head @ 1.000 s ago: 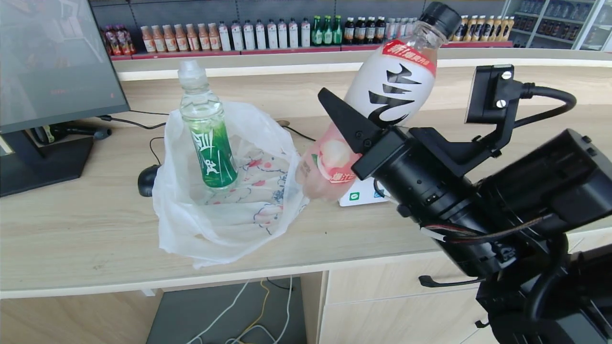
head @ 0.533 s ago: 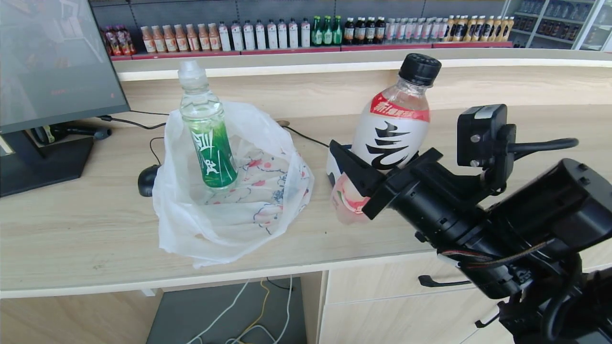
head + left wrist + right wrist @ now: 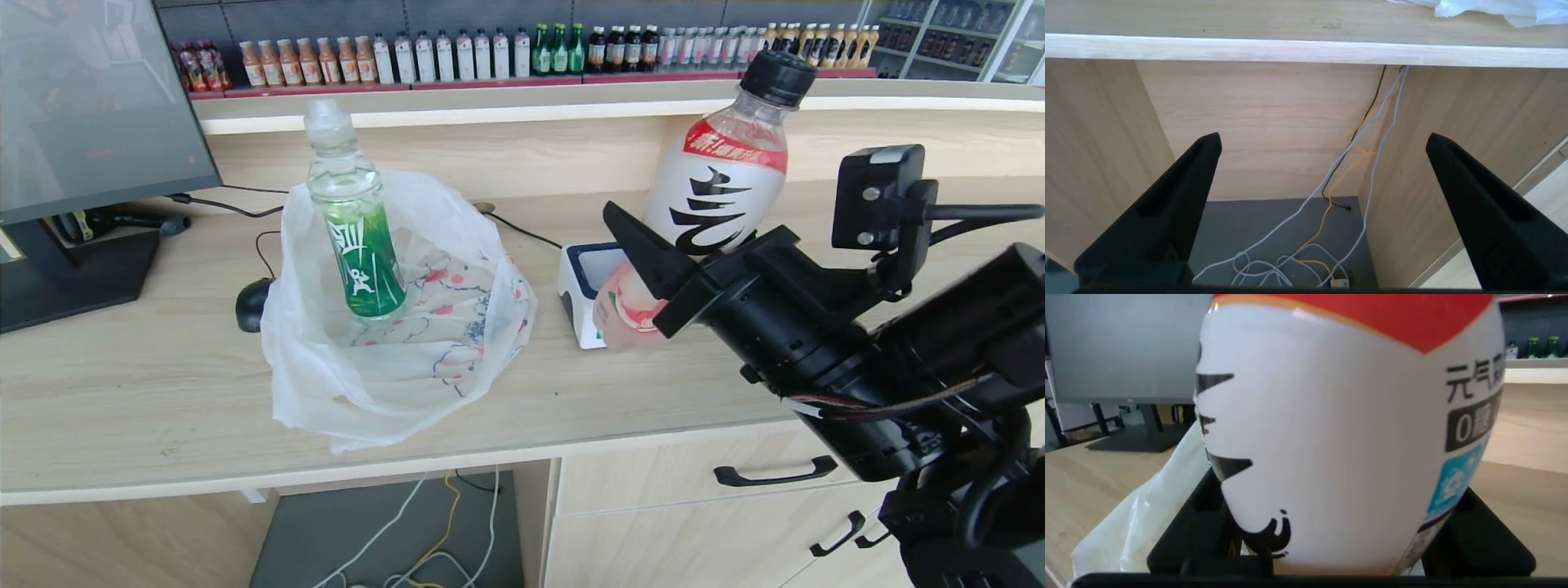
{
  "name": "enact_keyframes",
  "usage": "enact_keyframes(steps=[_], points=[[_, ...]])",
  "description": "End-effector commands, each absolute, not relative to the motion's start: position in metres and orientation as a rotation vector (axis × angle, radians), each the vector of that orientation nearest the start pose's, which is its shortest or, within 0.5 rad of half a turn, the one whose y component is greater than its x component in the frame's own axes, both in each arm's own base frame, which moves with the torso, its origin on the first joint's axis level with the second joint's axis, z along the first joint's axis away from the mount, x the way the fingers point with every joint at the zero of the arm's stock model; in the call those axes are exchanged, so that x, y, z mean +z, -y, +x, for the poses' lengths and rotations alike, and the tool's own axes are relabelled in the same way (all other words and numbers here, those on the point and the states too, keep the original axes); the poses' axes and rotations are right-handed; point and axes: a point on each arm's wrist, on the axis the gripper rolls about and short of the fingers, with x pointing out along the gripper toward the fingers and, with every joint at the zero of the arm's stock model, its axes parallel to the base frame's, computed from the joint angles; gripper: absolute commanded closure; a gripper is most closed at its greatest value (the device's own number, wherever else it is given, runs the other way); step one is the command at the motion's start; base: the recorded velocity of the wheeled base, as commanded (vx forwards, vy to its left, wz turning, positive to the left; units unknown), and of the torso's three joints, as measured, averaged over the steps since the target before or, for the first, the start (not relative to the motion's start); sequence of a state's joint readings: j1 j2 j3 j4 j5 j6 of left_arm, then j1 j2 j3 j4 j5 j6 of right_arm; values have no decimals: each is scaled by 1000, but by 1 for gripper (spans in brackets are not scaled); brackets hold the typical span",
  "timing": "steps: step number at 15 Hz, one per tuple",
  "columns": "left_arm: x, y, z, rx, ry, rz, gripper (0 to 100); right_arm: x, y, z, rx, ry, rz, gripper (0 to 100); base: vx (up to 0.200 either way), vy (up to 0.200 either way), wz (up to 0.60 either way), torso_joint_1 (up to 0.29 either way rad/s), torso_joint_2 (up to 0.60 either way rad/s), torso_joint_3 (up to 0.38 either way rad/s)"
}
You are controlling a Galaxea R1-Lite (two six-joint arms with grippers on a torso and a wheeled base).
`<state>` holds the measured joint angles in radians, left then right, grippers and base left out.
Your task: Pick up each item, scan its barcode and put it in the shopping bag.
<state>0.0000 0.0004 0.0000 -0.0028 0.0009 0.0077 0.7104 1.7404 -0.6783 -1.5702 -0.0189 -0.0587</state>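
The left gripper (image 3: 1323,140) hangs below the desk (image 3: 1208,46), its two black fingers (image 3: 1167,204) spread wide with only open space between them. Past them lies the desk's front edge, with a scrap of white plastic bag (image 3: 1486,10) lying behind it. Under the desk, loose cables (image 3: 1372,155) (white, yellow, black) trail down a wooden back panel (image 3: 1266,122) to the dark floor (image 3: 1282,229).

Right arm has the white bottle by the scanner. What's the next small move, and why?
Probably ease the white bottle left, over the scanner. The right pincer holds it tilted, its lower end beside the scanner rather than above its upward face, so a scan looks unlikely from here. The shopping bag comes afterwards.
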Motion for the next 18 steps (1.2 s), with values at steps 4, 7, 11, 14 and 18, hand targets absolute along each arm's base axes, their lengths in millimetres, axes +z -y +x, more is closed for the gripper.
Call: enact_keyframes(steps=[4, 7, 11, 14, 18], points=[[76, 0, -23, 2, 3, 8, 0, 241, -185, 226, 633, 550, 137, 100, 0, 0, 0, 0, 0, 0], [76, 0, -23, 2, 3, 9, 0, 244, -183, 227, 625, 562, 138, 100, 0, 67, 0, 6, 6, 1], [76, 0, -23, 3, 3, 3, 0, 248, -182, 226, 624, 576, 137, 100, 0, 200, 0, 0, 5, 4], [76, 0, -23, 3, 3, 3, 0, 251, -178, 221, 621, 585, 139, 100, 0, 200, 0, 12, 5, 1], [76, 0, -23, 3, 3, 3, 0, 249, -174, 214, 625, 572, 135, 100, 0, 200, 0, 1, 4, 4]])
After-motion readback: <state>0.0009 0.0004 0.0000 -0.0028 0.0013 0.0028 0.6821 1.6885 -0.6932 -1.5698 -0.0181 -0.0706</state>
